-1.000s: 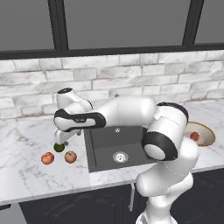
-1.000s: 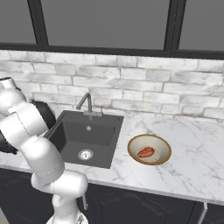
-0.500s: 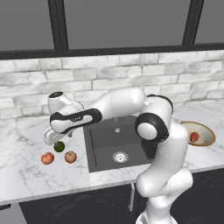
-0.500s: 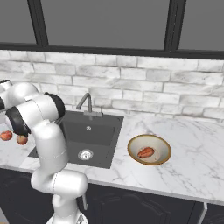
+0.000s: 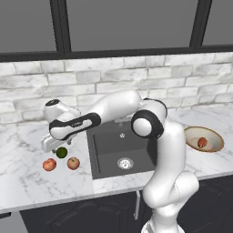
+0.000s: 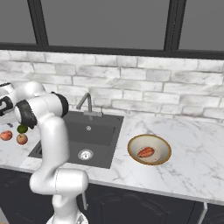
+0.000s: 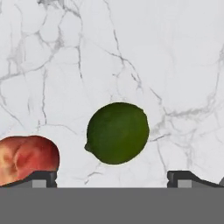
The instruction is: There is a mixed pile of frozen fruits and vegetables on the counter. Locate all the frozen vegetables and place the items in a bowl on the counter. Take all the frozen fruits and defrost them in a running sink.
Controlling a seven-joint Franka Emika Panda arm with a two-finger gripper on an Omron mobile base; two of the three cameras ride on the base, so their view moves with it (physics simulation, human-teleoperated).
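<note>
Fingers spread wide above dark green ball, apple at nine o'clock; second vegetable pending, descend and close.

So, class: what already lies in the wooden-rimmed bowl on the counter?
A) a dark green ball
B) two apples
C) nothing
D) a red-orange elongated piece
D: the right base view shows one red-orange piece lying inside the bowl, while the green ball sits on the counter left of the sink.
</note>
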